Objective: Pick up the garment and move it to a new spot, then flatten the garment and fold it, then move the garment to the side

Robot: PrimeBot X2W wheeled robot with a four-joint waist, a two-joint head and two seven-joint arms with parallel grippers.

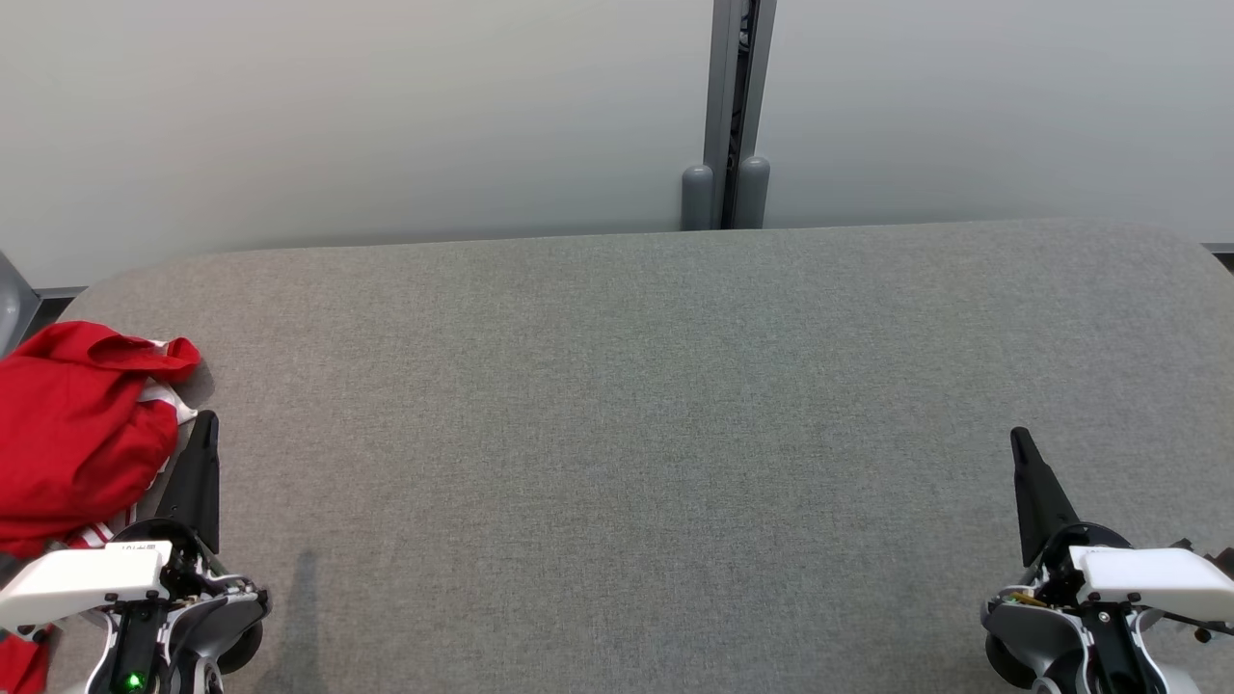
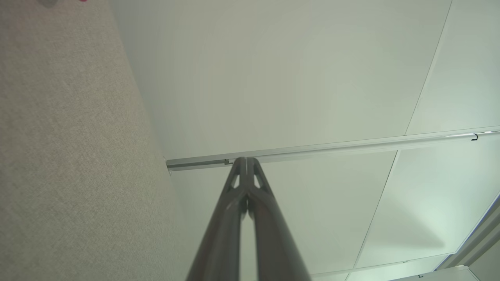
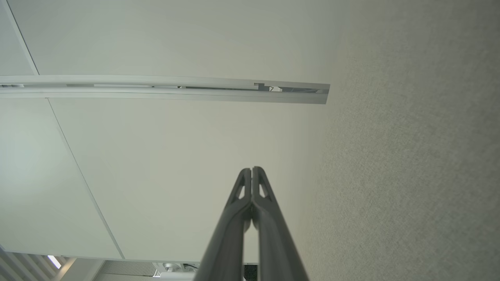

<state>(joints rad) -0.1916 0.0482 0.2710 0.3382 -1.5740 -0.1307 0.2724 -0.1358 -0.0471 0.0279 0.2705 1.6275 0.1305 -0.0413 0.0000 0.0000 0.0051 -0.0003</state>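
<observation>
The grey table (image 1: 617, 405) is carrying the red garment (image 1: 72, 434), bunched at its left edge. The left gripper (image 1: 206, 429) is hovering just right of it, far nearer than the right gripper (image 1: 1020, 445). Both are pinching closed, empty.

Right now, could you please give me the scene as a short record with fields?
surface: grey fabric table
garment: red with white stripes, crumpled, at the table's left edge
left gripper: shut, empty, beside the garment's right edge
right gripper: shut, empty, over the table's right side
task stage: garment not yet picked up
</observation>
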